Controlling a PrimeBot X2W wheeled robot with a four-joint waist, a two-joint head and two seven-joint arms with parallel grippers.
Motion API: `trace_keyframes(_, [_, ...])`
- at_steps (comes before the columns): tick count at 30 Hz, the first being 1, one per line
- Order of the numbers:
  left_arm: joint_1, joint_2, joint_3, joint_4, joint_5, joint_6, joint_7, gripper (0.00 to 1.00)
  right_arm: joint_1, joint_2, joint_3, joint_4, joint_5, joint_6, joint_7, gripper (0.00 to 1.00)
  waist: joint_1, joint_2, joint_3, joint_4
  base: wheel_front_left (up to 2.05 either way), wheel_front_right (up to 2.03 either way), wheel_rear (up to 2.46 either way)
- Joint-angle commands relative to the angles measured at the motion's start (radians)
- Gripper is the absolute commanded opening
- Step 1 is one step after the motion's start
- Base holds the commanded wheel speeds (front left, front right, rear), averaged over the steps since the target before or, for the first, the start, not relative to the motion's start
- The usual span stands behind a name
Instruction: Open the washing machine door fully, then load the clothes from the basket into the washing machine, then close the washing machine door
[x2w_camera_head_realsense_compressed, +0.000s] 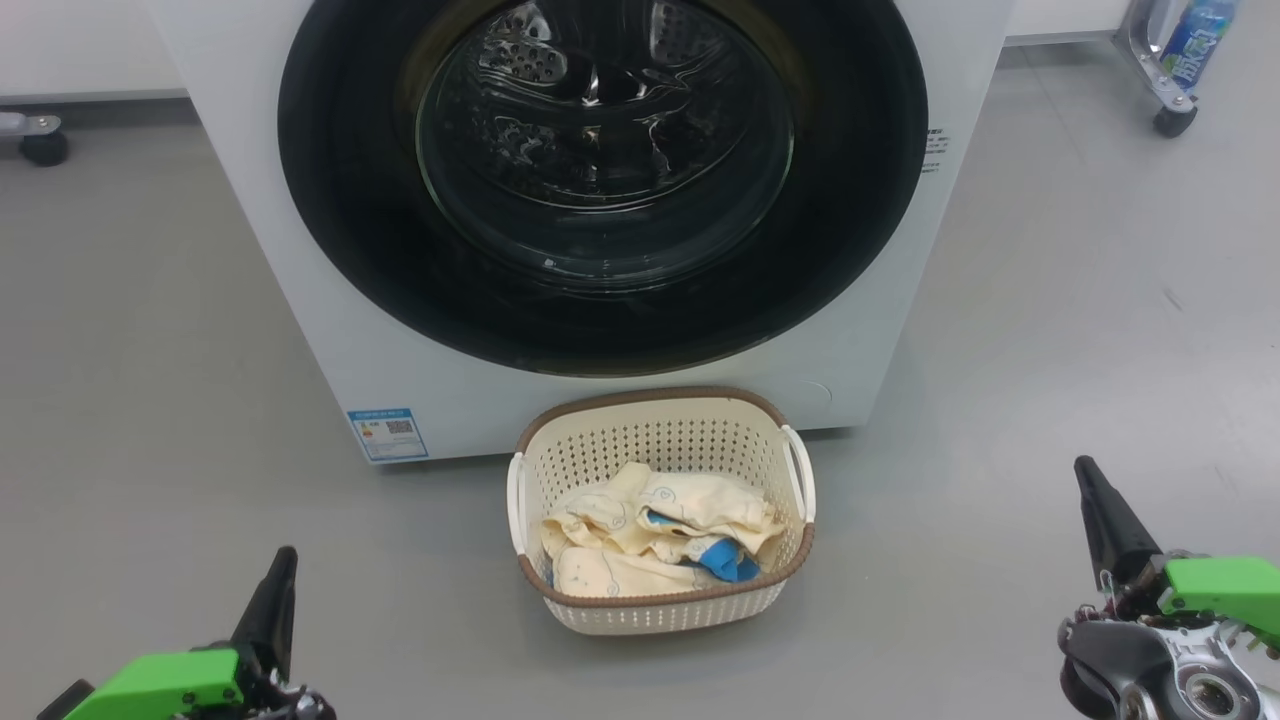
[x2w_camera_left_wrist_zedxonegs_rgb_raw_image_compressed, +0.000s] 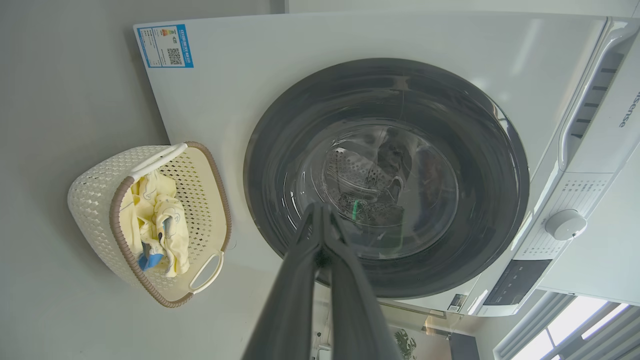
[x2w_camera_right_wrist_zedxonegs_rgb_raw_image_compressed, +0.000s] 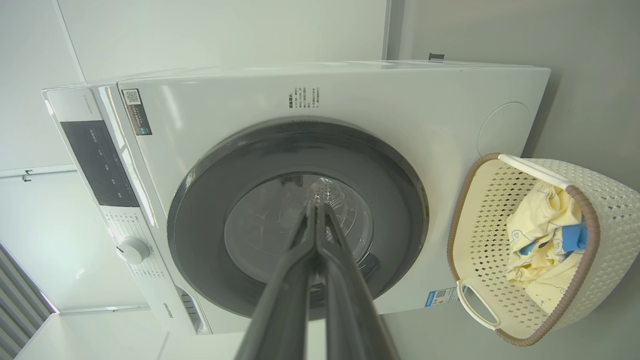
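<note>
L tool (x2w_camera_head_realsense_compressed: 287, 555), R tool (x2w_camera_head_realsense_compressed: 1084, 468) closed, empty. Door (x2w_camera_head_realsense_compressed: 600, 190) closed; clothes (x2w_camera_head_realsense_compressed: 650, 540) in basket (x2w_camera_head_realsense_compressed: 660, 440).

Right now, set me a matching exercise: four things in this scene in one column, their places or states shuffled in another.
1 washing machine door
2 clothes
3 basket
4 left pincer

A heaped in the basket
B on the floor before the washing machine
C fingers together, holding nothing
D shut

Pairs: 1-D, 2-A, 3-B, 4-C

Washing machine door (x2w_camera_left_wrist_zedxonegs_rgb_raw_image_compressed: 395, 165) seemingly shut, clothes (x2w_camera_left_wrist_zedxonegs_rgb_raw_image_compressed: 156, 220) in basket (x2w_camera_left_wrist_zedxonegs_rgb_raw_image_compressed: 90, 200).
</note>
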Motion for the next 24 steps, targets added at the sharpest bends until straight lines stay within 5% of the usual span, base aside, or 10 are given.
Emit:
trace_keyframes(1, [-0.051, 0.009, 0.036, -0.033, 0.01, -0.001, 0.007, 0.0, -0.058, -0.009, 0.015, -0.031, -0.009, 0.004, 0.007, 0.0, 0.0, 0.0, 0.0, 0.0, 0.0, 0.0, 0.0])
trace_keyframes(24, [-0.051, 0.009, 0.037, -0.033, 0.011, -0.001, 0.007, 0.0, -0.058, -0.009, 0.015, -0.031, -0.009, 0.004, 0.007, 0.0, 0.0, 0.0, 0.0, 0.0, 0.0, 0.0, 0.0])
